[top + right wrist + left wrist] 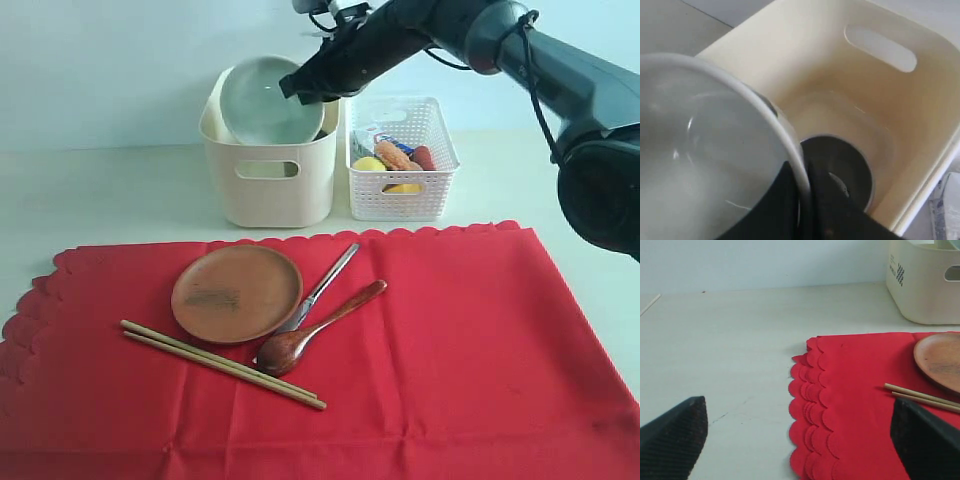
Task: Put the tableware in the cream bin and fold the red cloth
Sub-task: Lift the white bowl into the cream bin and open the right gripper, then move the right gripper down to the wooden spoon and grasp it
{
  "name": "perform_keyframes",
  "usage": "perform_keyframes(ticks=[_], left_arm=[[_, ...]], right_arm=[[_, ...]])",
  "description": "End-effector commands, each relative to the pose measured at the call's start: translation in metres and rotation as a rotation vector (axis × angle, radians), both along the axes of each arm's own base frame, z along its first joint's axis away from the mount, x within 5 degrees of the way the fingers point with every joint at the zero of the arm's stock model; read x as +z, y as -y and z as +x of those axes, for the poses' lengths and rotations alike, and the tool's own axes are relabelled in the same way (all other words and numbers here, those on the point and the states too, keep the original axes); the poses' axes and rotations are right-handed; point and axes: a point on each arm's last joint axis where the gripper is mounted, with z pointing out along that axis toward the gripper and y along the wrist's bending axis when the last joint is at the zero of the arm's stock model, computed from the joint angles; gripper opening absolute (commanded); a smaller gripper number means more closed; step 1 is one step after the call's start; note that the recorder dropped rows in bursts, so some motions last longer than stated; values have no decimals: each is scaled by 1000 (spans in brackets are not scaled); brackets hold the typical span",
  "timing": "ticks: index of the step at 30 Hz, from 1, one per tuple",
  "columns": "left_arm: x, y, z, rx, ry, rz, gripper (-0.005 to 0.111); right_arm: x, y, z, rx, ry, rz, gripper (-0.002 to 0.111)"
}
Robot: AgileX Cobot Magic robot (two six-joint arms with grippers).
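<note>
My right gripper [303,88] [805,172] is shut on the rim of the pale grey-white bowl [265,100] [700,150], holding it tilted over the cream bin [268,180] [880,100]. A steel cup [845,167] stands on the bin's floor. On the red cloth [450,350] [855,405] lie a round brown plate [237,293] [940,360], wooden chopsticks [220,363] [920,396], a dark wooden spoon [315,328] and a slim metal utensil [325,285]. My left gripper [800,440] hangs open above the cloth's scalloped left edge, holding nothing.
A white perforated basket [402,200] with food stands right of the cream bin. The right arm [520,50] reaches in from the upper right. Bare pale table [730,340] lies left of the cloth.
</note>
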Motion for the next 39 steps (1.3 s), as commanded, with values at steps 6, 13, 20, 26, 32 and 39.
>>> perform_keyframes(ticks=[6,13,20,26,32,39], left_arm=[[0,0,0,1,13,2,94],[0,0,0,1,13,2,94],[0,0,0,1,13,2,94],[0,0,0,1,13,2,94],[0,0,0,1,13,2,94],[0,0,0,1,13,2,94]], right_arm=[[-1,2,-3,37,-18,-68,25],[-2,2,-4,42,-29,-74,44],[53,6,-18,41,31,-42,45],[95,11,-51,138,-60,-58,45],[101,13,-58,136,-119,-50,45],[101,13,-59,83,-163,-15,44]])
